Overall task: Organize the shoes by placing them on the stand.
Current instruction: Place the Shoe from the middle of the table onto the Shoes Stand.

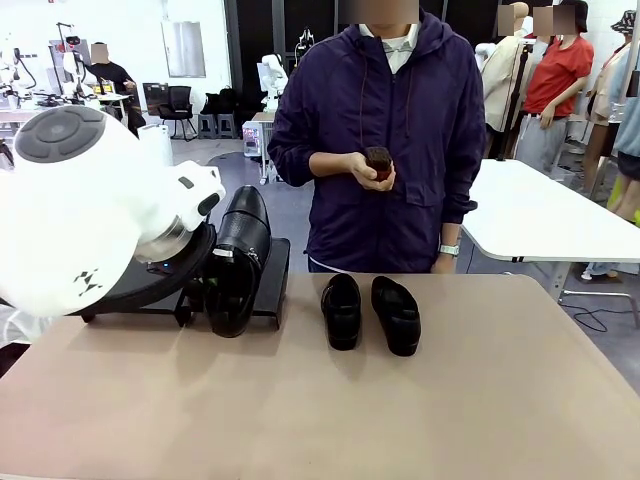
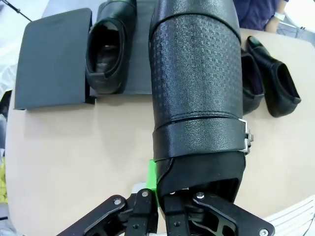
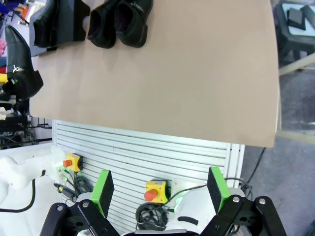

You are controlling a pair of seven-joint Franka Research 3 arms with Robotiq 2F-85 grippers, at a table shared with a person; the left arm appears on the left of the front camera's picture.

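Observation:
My left gripper (image 2: pixel 162 194) is shut on the heel end of a black glossy shoe (image 2: pixel 197 88), which hangs tilted, toe up, over the right part of the stand (image 1: pixel 272 275). The front view shows this held shoe (image 1: pixel 236 262) just right of the big white arm. Another shoe (image 2: pixel 107 49) lies on the stand's panel (image 2: pixel 51 59). Two more shoes (image 1: pixel 341 310) (image 1: pixel 397 316) lie side by side on the table's middle. My right gripper (image 3: pixel 160 189) stands open and empty, off the table's near edge.
A person stands at the far side, holding a small brown-red object (image 1: pixel 378 162) in one hand. The tan table (image 1: pixel 450 410) is bare in front and to the right. A white slatted panel with yellow button boxes (image 3: pixel 156 189) sits below the near edge.

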